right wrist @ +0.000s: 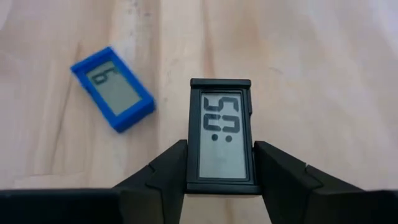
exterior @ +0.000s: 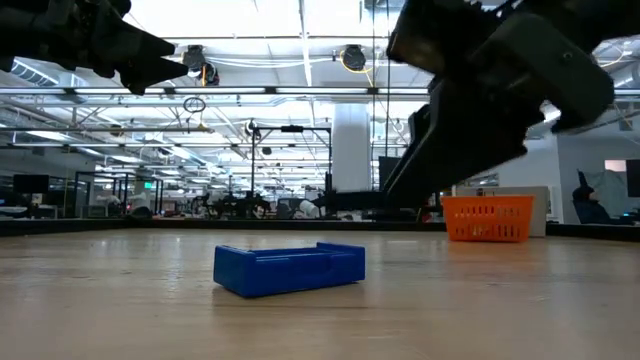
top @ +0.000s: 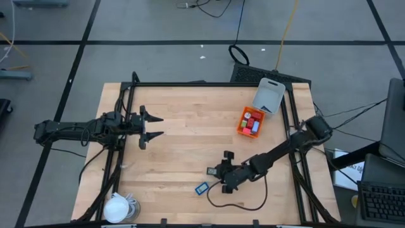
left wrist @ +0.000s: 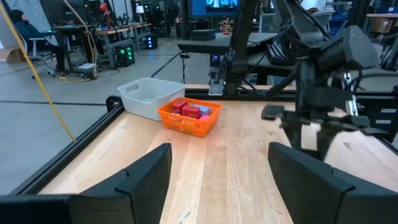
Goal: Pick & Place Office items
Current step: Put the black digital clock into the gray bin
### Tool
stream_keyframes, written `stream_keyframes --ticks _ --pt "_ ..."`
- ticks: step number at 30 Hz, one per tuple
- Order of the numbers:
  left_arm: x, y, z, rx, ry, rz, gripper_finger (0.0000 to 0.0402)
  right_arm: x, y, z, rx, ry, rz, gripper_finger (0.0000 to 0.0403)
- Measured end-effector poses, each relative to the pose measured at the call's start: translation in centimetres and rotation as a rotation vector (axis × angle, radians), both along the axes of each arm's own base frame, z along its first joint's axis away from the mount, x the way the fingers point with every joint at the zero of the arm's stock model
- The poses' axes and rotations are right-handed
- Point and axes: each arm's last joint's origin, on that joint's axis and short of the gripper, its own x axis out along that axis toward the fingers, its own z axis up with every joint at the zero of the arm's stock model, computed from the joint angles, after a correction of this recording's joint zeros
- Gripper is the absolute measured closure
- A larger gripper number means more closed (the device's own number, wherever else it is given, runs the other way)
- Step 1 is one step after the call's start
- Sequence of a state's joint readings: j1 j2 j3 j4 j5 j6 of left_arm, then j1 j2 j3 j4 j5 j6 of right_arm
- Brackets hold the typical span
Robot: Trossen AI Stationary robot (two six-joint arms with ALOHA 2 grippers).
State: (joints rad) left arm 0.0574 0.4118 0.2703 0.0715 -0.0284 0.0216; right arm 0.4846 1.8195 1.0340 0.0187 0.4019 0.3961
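My right gripper (right wrist: 221, 163) is shut on a black flat rectangle with a grey display (right wrist: 221, 134), above the table's near middle (top: 215, 170). A blue flat rectangle with a display (right wrist: 113, 87) lies flat on the wood close by, toward the table's near edge (top: 202, 188); the low view shows it in front (exterior: 290, 268). An orange basket (top: 251, 121) at the far right holds red blocks (left wrist: 186, 108). My left gripper (top: 152, 125) waits open at the table's left, level and clear of everything. My right gripper pinches the black rectangle's two long sides (right wrist: 191, 171) between its two fingers, at the end nearest the wrist. The fingers slant down from the table's right and lie along it, so most of it sticks out past their tips. It is lifted clear, display up.
A white bin (top: 269, 96) leans at the basket's far side. A white round lump with a cord (top: 117, 208) sits at the near left corner. A dark cable loop (top: 237, 204) lies near the right arm. A black frame (top: 209, 83) borders the table.
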Motion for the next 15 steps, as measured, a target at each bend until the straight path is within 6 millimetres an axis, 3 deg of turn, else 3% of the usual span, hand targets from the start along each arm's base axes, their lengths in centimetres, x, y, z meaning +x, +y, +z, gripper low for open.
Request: stream_keyframes --ticks 8,15 --pt "0.0 0.0 0.0 0.0 0.0 0.0 0.0131 -2.0 -1.0 3.2 0.023 -0.07 -0.014 0.025" --pt "0.0 0.0 0.0 0.0 0.0 0.0 0.0131 -6.3 -3.2 2.7 0.093 -0.203 -0.046 0.0247"
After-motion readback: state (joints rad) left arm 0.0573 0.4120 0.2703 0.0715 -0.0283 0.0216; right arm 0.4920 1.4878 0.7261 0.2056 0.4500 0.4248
